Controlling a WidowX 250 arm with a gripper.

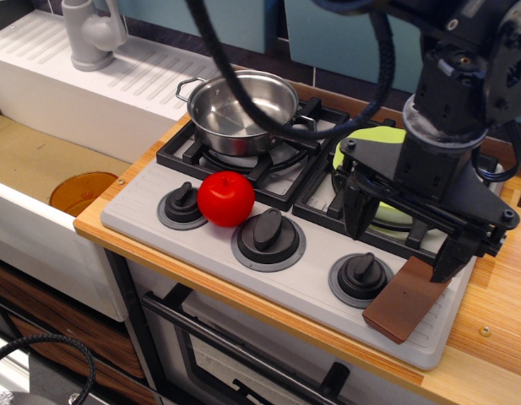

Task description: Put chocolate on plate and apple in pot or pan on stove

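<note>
Wooden counter [488,337] holds my grey stove [311,278], with a white sink [40,110] and grey tap [89,34] far off to the left of my gripper [405,240]. My gripper's big black body covers most of the lime-green plate [371,145], so I only see its top edge and a bit between the fingers. The plate sits on the burner right under and behind my gripper. The arm is cut off at the top of the view, and a thick black cable [243,84] hangs across the pot [241,108].

My gripper's two black fingers are spread apart and hold nothing. One fingertip [453,260] is just above the brown chocolate [408,300], and I cannot tell if they touch. The chocolate is flat and smooth, and it lies on the stove's corner just below my gripper, beside a black knob [361,275].

The shiny red apple [225,199] is round and sits well to the left of my gripper, between two knobs. Behind it the shiny steel pot stands on the other burner. An orange disc [81,191] lies down in the sink.
</note>
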